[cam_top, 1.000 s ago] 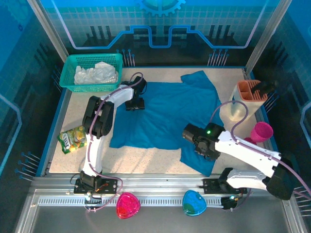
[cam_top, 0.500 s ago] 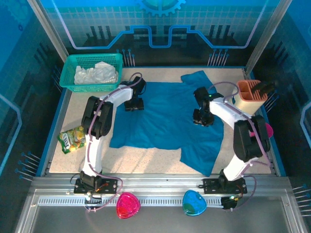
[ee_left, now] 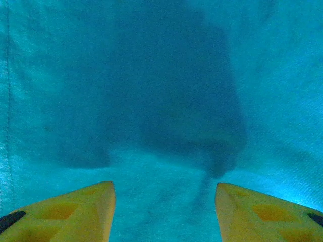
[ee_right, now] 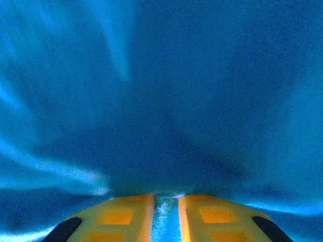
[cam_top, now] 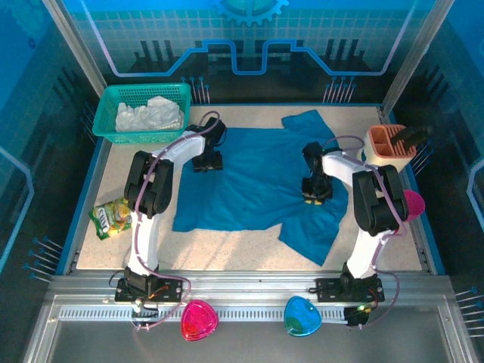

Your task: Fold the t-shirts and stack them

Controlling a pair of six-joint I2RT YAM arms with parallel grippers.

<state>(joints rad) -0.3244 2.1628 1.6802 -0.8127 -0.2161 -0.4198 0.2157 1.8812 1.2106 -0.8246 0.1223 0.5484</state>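
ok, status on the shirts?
Left gripper open over blue shirt. Right gripper partly open over its cloth. Shirt spread out, not folded. White shirt in green basket.

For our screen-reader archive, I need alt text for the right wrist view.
The right gripper, its yellow fingers nearly closed, is down at the soft teal-blue cloth t-shirt, which spreads rumpled and blurred ahead of it.

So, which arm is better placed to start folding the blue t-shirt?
Right: the right gripper is down at the blue t-shirt; the left gripper hangs open over flat cloth.
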